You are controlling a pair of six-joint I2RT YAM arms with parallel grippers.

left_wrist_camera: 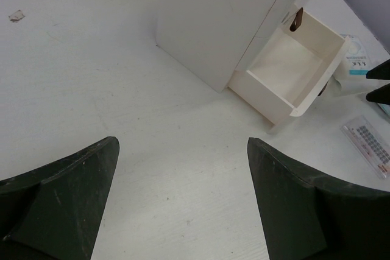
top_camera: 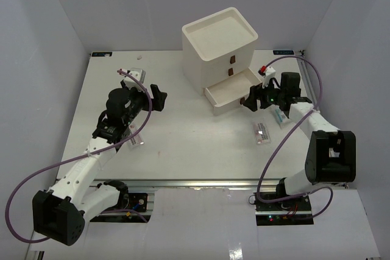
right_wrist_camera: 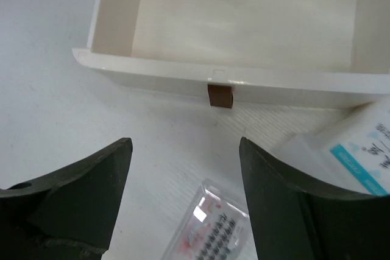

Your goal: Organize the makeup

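I see right tool (right_wrist_camera: pixel 184 147) spread, facing open drawer (right_wrist_camera: pixel 152 70). Left tool (left_wrist_camera: pixel 183 144) spread too. Pink-print sachet (top_camera: pixel 262 132) flat on bench (top_camera: pixel 195 132), long axis near-far, near end skewed right; blue-print sachet (top_camera: pixel 278 115) beside it.

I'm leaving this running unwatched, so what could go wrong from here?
The right tool hangs open just in front of the pulled-out drawer. A forward reach might knock its brown handle and push it shut. The clear case and the blue-printed sachet lie flat on the table close by that tool, so a pinch may slide them rather than lift them.
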